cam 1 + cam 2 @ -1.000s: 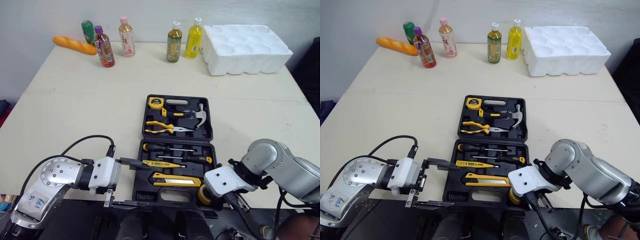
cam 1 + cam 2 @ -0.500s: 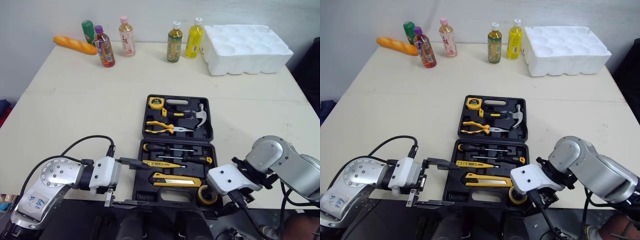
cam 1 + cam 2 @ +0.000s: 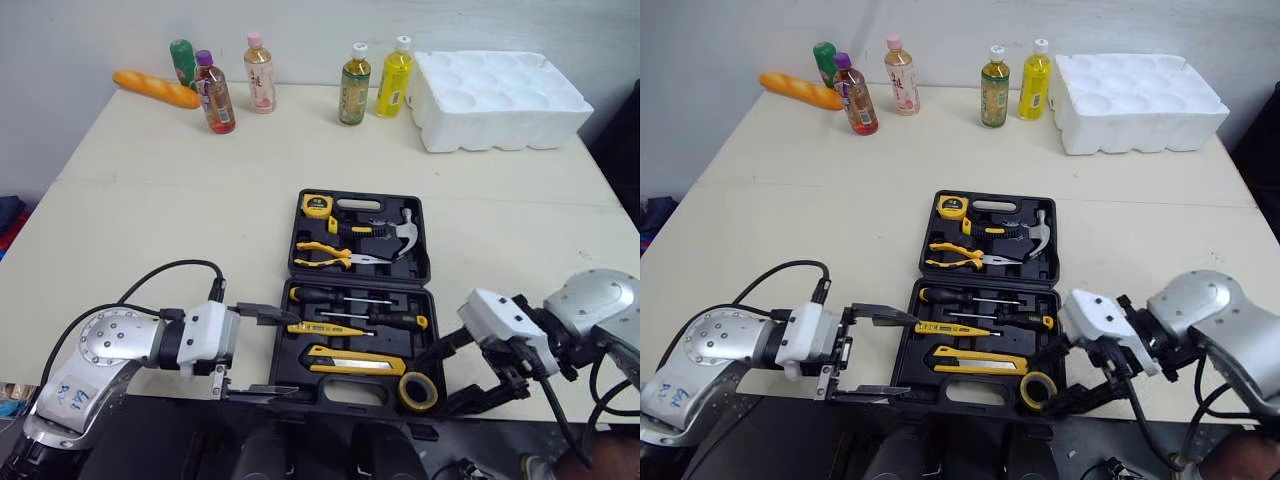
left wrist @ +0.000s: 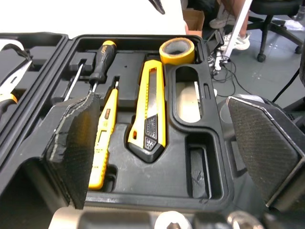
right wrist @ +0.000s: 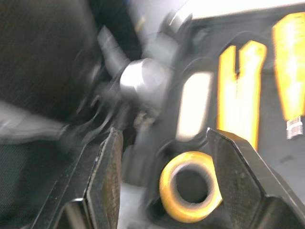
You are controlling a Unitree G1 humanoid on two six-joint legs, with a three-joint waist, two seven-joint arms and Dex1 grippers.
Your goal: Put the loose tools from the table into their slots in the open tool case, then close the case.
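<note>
I see the left gripper (image 3: 280, 352) with fingers spread wide at the case (image 3: 355, 283) edge, and the right gripper (image 3: 434, 389) spread beside the tape (image 4: 178, 57).

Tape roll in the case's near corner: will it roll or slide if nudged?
The tape roll lies flat, hole up, so it probably won't roll. A hollow ring, it's likely light and may skid when nudged. The case wall beside it should stop it.
</note>
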